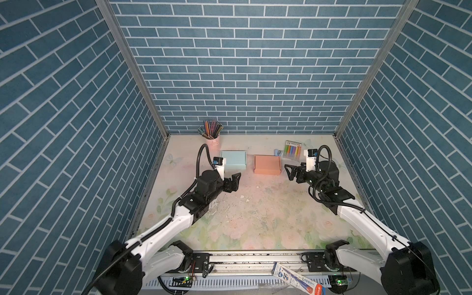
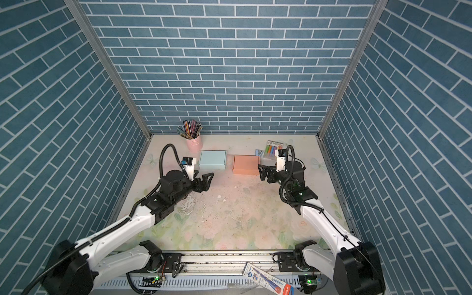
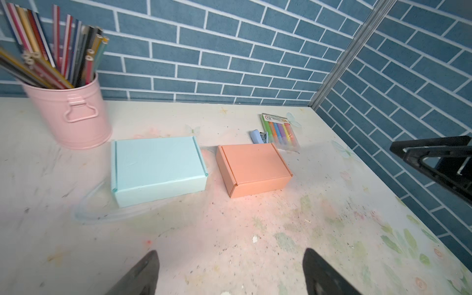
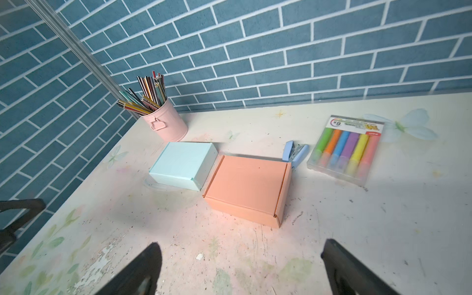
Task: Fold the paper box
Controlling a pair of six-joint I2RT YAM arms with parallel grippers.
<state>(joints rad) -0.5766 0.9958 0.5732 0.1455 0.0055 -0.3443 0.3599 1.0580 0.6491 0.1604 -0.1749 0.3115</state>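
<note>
The floral bench (image 1: 255, 217) carries two closed, folded boxes near its back wall: the blue paper box (image 1: 233, 160) and, just beside it, the orange paper box (image 1: 267, 164). The left claw (image 1: 238, 181) and right claw (image 1: 287, 173) hover nearby, jaws spread wide, empty.

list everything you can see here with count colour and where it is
blue box: 1, light blue, far side of table, closed
orange box: 1, orange, right of blue box, apart, closed
bucket: 1, pink, by back wall
pencils: many, mixed, in bucket
stapler: 1, pale blue, behind orange box
marker pack: 1, six colours, far right
packet: 1, white, blue, red, front rail
table: 1, floral
left end effector: 1, black, open, empty
right end effector: 1, black, open, empty
</note>
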